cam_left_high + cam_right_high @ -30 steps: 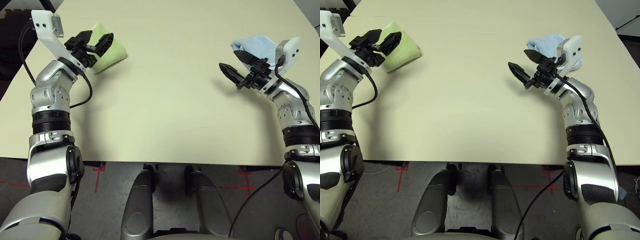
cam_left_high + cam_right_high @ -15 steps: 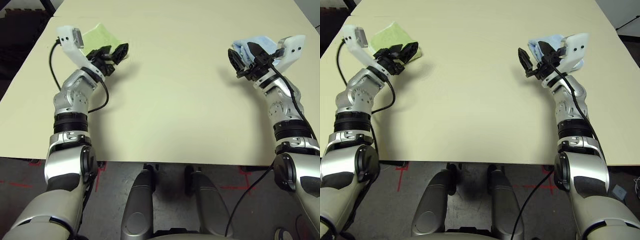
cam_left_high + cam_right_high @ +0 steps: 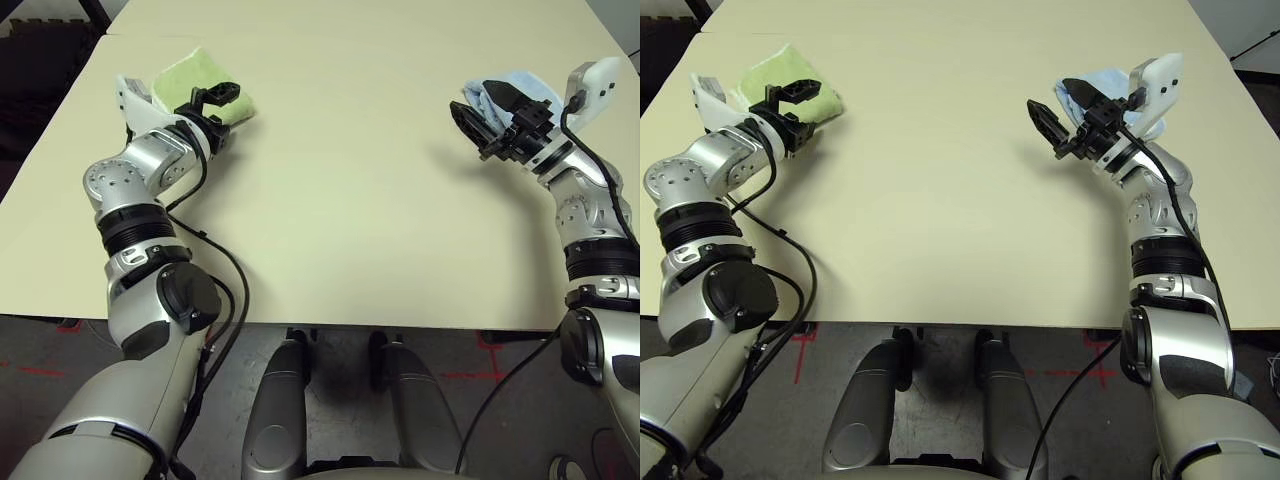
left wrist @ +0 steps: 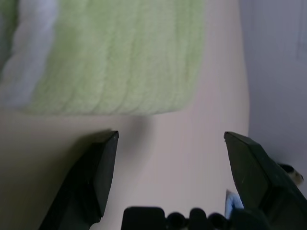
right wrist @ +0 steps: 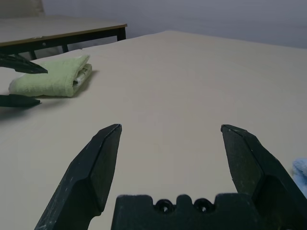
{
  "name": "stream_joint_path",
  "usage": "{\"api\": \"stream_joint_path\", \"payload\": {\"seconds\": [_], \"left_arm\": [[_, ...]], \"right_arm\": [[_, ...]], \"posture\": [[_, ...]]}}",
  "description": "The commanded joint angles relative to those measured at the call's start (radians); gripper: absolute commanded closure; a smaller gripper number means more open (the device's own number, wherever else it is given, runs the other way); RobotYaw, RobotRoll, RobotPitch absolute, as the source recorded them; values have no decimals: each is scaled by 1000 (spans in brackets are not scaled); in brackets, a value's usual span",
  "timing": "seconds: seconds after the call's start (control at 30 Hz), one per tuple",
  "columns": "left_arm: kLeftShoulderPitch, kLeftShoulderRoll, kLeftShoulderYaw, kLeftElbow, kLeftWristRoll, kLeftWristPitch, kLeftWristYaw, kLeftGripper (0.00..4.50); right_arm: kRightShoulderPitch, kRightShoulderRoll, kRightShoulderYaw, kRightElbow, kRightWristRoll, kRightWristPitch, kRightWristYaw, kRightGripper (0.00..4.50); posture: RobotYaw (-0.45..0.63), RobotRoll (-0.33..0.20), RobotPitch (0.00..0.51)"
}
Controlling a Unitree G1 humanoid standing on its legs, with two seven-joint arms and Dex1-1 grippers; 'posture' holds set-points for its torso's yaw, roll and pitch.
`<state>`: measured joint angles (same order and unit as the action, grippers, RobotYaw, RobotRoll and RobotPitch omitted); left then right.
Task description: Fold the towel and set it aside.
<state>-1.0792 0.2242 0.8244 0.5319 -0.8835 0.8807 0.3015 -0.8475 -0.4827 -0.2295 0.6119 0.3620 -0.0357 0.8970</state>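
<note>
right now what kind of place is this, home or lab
Most likely a lab or test room, not a home: a bare cream table holding just a folded green towel and a light blue towel, red tape marks on the dark floor, and another plain table behind.

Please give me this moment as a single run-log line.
green towel: folded, far left of table | left gripper: open, at towel, not holding | right gripper: open, empty | blue towel: behind right gripper

The towel (image 3: 190, 78) lies far left on the table (image 3: 340, 200), blue towel (image 3: 520, 88) far right.
</note>
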Motion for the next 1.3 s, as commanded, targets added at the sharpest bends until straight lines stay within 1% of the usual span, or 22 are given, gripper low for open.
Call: {"api": "stream_joint_path", "payload": {"seconds": [0.03, 0.13, 0.27, 0.33, 0.4, 0.43, 0.5, 0.6, 0.73, 0.8, 0.9, 1.07, 1.17, 1.3], "left_arm": [[30, -27, 2, -37, -14, -37, 57, 40], [27, -28, -24, -9, 23, -117, 47, 40], [9, 2, -67, 75, 85, -263, 5, 40], [1, 10, -82, 105, 101, -317, -13, 40], [-6, 17, -95, 130, 104, -339, -32, 40], [-9, 20, -100, 144, 105, -350, -39, 412], [-15, 26, -108, 170, 106, -365, -50, 985], [-30, 30, -112, 201, 100, -383, -70, 2138], [-40, 44, -118, 231, 107, -391, -78, 3825], [-39, 59, -121, 234, 111, -382, -75, 4470], [-28, 106, -135, 223, 110, -323, -86, 4470], [-21, 249, -177, 241, 122, -169, -151, 4470], [-15, 359, -224, 257, 141, -48, -231, 4470], [-15, 455, -278, 290, 180, 41, -330, 4470]], "right_arm": [[20, -2, 8, -37, 9, 17, 11, 0], [22, 4, 12, -47, 10, 22, 14, 0], [33, 9, 15, -66, 12, 28, 18, 0], [42, 9, 15, -76, 14, 31, 20, 0], [50, 8, 17, -85, 16, 33, 19, 0], [54, 7, 18, -89, 17, 35, 19, 0], [56, 7, 19, -92, 18, 36, 17, 0], [55, 6, 22, -90, 16, 36, 21, 0], [52, 7, 23, -89, 16, 35, 22, 0], [52, 8, 24, -89, 17, 35, 24, 0], [51, 9, 25, -89, 16, 36, 25, 0], [51, 10, 29, -86, 15, 35, 30, 0], [51, 10, 31, -85, 15, 35, 33, 0], [48, 10, 32, -77, 13, 33, 40, 0]], "posture": [[86, 0, 278], [87, 0, 279], [79, 0, 279], [79, 0, 279], [79, 0, 279], [79, 0, 279], [73, 0, 279], [75, 0, 279], [76, 0, 277], [76, 0, 277], [84, 0, 275], [91, 0, 275], [98, 0, 275], [109, 0, 271]]}}
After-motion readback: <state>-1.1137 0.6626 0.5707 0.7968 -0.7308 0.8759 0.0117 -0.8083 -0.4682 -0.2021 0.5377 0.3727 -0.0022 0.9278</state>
